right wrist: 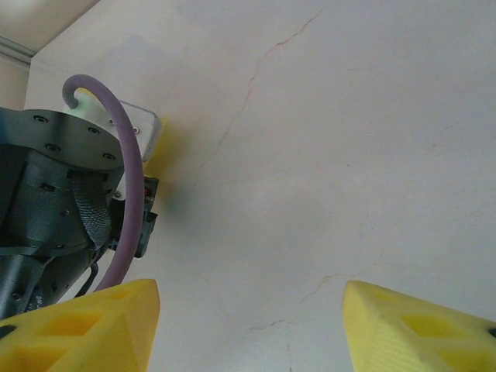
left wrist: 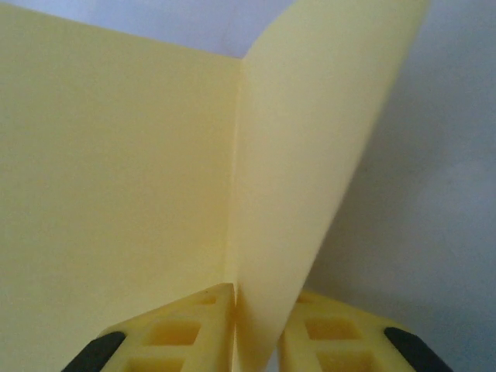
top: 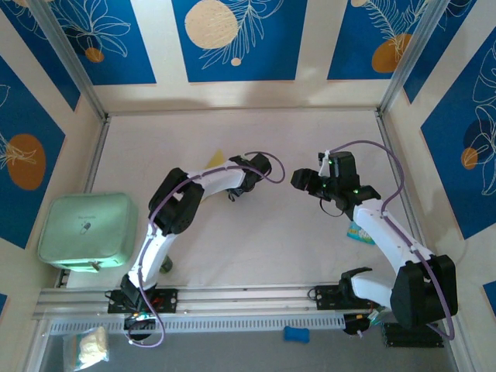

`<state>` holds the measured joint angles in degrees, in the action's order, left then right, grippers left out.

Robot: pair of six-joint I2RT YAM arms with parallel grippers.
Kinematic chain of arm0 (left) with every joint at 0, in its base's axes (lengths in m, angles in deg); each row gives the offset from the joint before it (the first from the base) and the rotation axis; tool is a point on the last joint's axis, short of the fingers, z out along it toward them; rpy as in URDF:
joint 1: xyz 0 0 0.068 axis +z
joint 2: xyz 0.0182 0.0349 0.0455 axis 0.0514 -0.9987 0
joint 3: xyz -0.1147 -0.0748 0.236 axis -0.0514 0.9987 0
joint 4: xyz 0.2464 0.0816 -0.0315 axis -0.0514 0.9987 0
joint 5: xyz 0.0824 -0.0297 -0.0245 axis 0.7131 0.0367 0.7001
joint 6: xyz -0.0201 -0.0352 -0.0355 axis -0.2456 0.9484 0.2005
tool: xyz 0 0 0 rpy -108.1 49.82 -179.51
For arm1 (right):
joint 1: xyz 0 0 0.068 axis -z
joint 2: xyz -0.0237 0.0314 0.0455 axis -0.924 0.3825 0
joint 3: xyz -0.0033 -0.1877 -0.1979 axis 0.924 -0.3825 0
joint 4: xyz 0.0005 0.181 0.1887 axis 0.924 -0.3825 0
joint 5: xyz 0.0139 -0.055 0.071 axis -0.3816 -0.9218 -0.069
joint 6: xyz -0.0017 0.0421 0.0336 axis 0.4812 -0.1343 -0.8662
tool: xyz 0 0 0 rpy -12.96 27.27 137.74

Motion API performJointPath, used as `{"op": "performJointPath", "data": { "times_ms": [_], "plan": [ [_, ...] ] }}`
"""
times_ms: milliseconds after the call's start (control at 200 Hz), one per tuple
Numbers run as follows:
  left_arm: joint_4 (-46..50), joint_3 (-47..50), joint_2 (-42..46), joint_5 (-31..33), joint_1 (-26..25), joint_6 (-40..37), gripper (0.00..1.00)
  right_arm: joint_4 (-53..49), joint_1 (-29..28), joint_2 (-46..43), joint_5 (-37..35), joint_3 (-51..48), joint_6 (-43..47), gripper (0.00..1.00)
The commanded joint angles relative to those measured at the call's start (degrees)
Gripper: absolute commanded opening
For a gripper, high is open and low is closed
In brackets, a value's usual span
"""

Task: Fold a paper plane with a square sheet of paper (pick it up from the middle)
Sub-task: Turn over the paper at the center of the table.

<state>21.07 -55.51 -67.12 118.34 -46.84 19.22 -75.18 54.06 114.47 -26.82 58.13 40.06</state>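
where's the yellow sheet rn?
The square sheet of paper is pinched in the left pincer, left of centre over the table in the top view, one corner poking out beside that arm's wrist.

Square sheet of paper (left wrist: 116, 170): pale yellow, plain, without print or marking.
Left gripper (left wrist: 260, 310): bright yellow fingers with black patches at the outer lower corners.
Right gripper (right wrist: 249, 310): fingers of the same bright yellow.
Arms (top: 213, 180): white links and black joints.
Cables (top: 391, 167): lilac.
Table (top: 271, 256): off-white, crossed by faint, thin brownish lines like cracks.
Walls (top: 232, 39): deep blue panels between cream bands. The panels carry leaves drawn in white line, with orange and cream discs.
Case (top: 87, 231): mint green.
Packet (top: 360, 232): blue-green.
Rail (top: 248, 298): silver-grey.
Small block (top: 295, 334): blue.
Bag (top: 91, 347): clear, with off-white contents.
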Motion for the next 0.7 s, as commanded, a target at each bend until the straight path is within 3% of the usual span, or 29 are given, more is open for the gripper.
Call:
{"op": "performJointPath", "data": {
  "times_ms": [0,205,485,595,695],
  "plan": [
    [0.01,0.75,-1.19,-2.41,-0.68,1.85,0.23,1.16,0.16,0.46,0.51,-0.56,-1.61,0.63],
    [2.64,-1.91,1.91,-11.89,-1.54,3.54,0.35,3.30,0.21,1.20,-0.27,-1.02,-4.49,0.63],
    [-3.86,5.19,12.37,-42.48,-1.83,12.44,0.50,3.22,0.69,7.98,-4.15,4.91,-9.18,0.64],
    [-9.00,9.40,17.14,-49.24,-1.41,14.15,0.51,3.88,0.41,9.60,-3.41,5.45,-10.86,0.64],
    [-12.75,13.26,21.60,-51.26,0.53,14.96,0.51,3.76,-0.17,11.22,-1.82,6.37,-11.34,0.64]
  ]
}}
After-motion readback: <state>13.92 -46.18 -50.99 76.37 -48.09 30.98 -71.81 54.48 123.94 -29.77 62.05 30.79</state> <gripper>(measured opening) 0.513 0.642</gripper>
